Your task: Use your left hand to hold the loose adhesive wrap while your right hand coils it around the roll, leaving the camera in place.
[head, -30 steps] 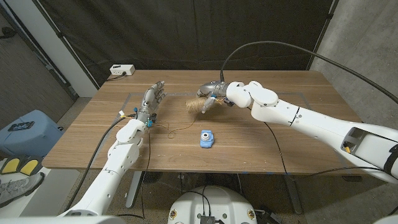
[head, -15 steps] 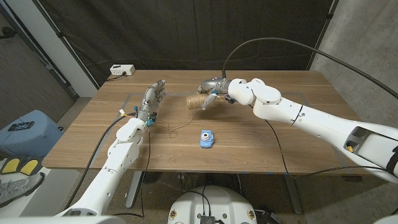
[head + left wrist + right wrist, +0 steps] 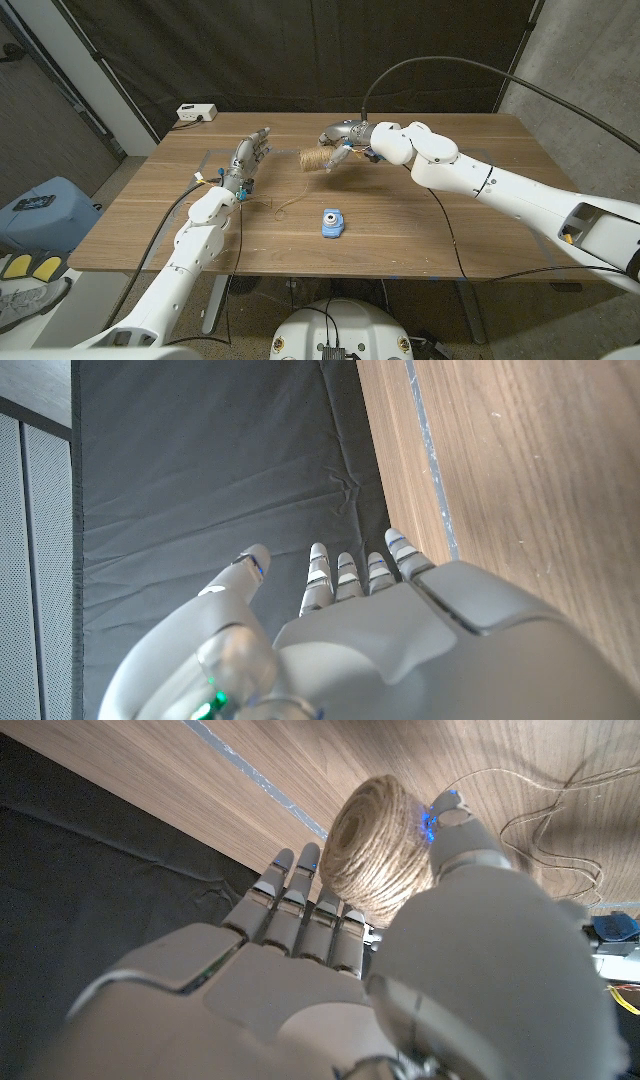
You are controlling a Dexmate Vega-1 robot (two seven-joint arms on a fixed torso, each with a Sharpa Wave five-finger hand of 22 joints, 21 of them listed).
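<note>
My right hand [image 3: 340,142] grips the twine roll [image 3: 316,159] near the tabletop's [image 3: 420,215] far edge. My left hand's [image 3: 247,160] fingers [image 3: 345,575] are straight and empty. The blue camera [image 3: 332,222] sits nearer the front edge.

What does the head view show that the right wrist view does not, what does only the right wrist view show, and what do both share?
Only the head view shows the left hand standing at the table's left side, holding nothing, and a white box at the table's far left corner.

Only the right wrist view shows the roll's wound strands up close and its flat end face.

Both show the right hand gripping the twine roll and loose twine trailing over the wooden table.
</note>
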